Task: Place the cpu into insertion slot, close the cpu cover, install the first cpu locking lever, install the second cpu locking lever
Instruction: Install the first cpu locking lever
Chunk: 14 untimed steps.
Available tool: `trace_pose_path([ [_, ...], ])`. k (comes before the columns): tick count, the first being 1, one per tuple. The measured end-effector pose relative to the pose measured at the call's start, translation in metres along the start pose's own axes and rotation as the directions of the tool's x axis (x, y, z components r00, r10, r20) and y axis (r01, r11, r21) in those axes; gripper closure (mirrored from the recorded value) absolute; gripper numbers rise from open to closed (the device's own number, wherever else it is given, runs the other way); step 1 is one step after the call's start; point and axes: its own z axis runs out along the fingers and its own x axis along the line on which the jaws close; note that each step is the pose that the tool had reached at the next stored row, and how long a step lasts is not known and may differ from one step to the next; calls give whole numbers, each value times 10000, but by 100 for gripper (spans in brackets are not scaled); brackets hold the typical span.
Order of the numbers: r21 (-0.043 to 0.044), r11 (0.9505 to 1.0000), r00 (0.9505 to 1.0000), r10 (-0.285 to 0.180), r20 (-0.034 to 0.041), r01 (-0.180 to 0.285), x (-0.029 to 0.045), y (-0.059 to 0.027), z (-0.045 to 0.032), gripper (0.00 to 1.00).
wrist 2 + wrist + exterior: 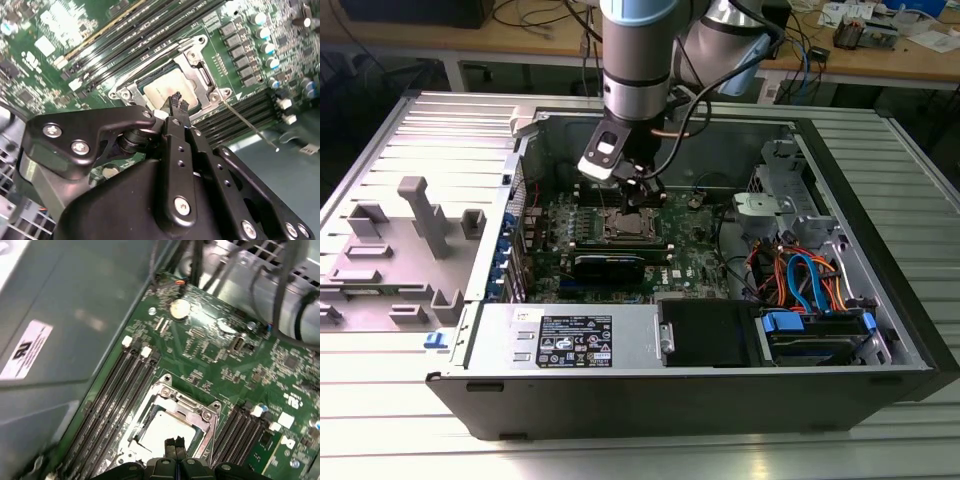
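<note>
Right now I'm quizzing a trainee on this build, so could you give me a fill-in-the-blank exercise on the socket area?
The motherboard is coloured ____.
The cpu cover frames the silvery ____ in its window.
The end effector is over the cpu cover, its fingertips ____ (open or shut).
Long black memory slots flank the insertion slot on ____ sides.
Missing words: green; cpu; shut; both.
</note>
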Motion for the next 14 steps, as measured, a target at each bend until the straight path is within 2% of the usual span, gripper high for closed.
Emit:
trace_pose_path([
  [2,3,9979,9979,-655,-13,655,0,0,4,89],
  [5,5,9939,9939,-1104,-21,1104,0,0,6,89],
  [8,4,9933,9933,-1152,-23,1152,0,0,-2,89],
  [13,6,9932,9932,-1166,-23,1166,1,3,-163,89],
  [14,4,9912,9912,-1321,-27,1321,1,3,-165,89],
])
